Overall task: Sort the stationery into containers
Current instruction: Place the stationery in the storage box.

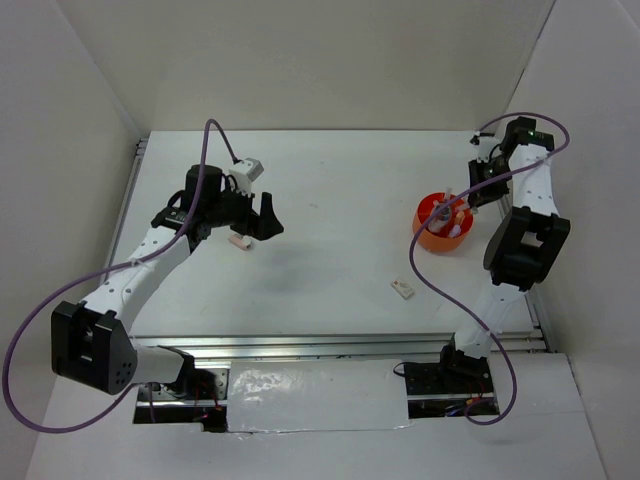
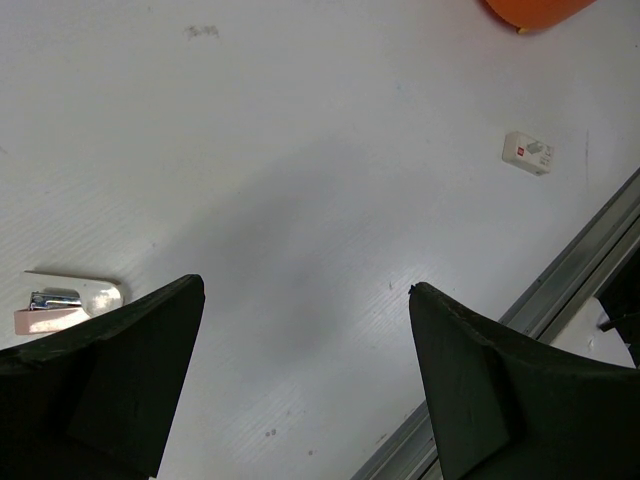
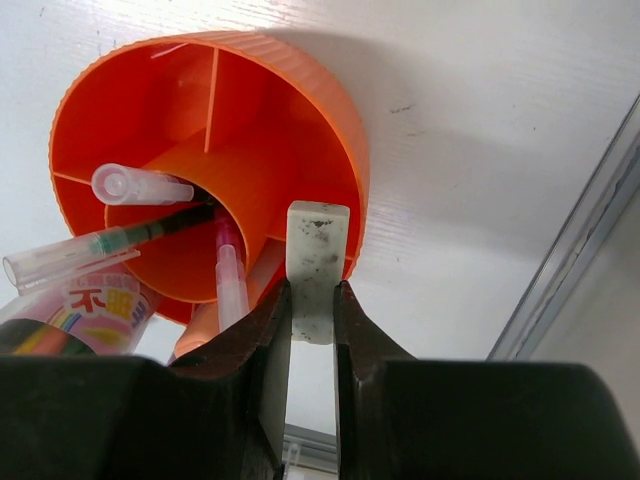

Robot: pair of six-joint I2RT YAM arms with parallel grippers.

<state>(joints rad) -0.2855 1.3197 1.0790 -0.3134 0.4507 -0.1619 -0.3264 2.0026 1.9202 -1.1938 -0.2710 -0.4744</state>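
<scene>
The round orange tub (image 1: pixel 440 226) stands at the right of the table and holds several pens. In the right wrist view its ribbed rim (image 3: pixel 340 130) and inner ring show, with clear-capped pens (image 3: pixel 140 185) standing inside. My right gripper (image 3: pixel 313 300) is shut on a white eraser block (image 3: pixel 318 260), held just over the tub's right rim. My left gripper (image 2: pixel 305 290) is open and empty above bare table. A small pink and white item (image 2: pixel 70 303) lies by its left finger. A white eraser (image 1: pixel 402 290) lies on the table; it also shows in the left wrist view (image 2: pixel 528 152).
The table's metal rail (image 2: pixel 560 290) runs along the near edge. The right rail (image 3: pixel 590 230) is close to the tub. White walls enclose the table on three sides.
</scene>
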